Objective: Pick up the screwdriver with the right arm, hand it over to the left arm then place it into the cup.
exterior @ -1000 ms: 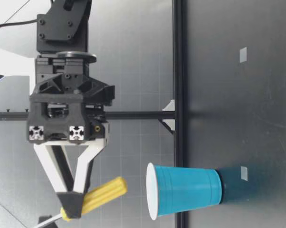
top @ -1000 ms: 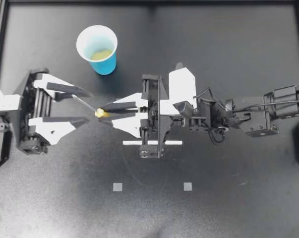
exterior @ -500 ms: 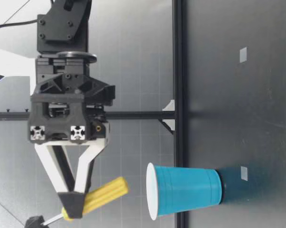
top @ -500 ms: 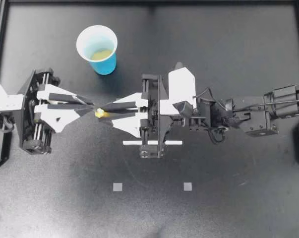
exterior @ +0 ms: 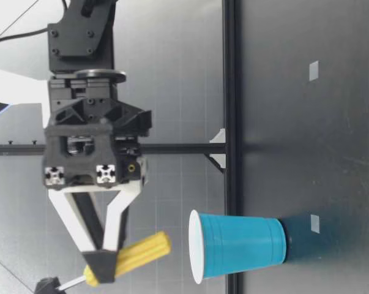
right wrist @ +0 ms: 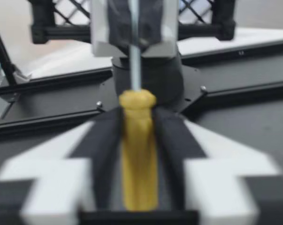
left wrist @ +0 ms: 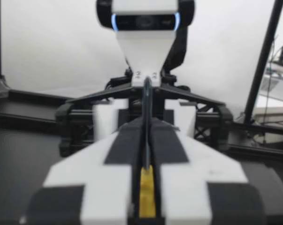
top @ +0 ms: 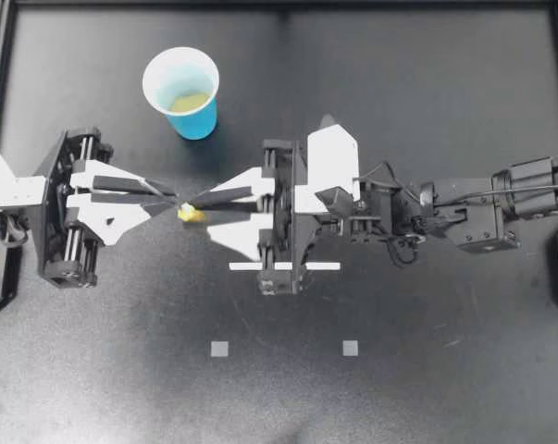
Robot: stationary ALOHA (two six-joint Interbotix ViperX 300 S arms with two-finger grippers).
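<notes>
Top view: the screwdriver [top: 190,214] hangs above the black table [top: 427,370], its yellow handle between the opening jaws of my right gripper [top: 192,203] and its shaft clamped by my left gripper [top: 170,198]. The blue cup [top: 181,91] stands upright nearby, apart. Low view: a pale gridded wall [exterior: 172,73] rises behind the frame rail [exterior: 230,92]

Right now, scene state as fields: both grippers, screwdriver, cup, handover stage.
left gripper: shut on the screwdriver's metal shaft
right gripper: opening around its yellow handle
screwdriver: in the air, held by its shaft, handle tilted downward
cup: blue, upright, mouth open, apart from both grippers
handover stage: left holds it; right is letting go
</notes>
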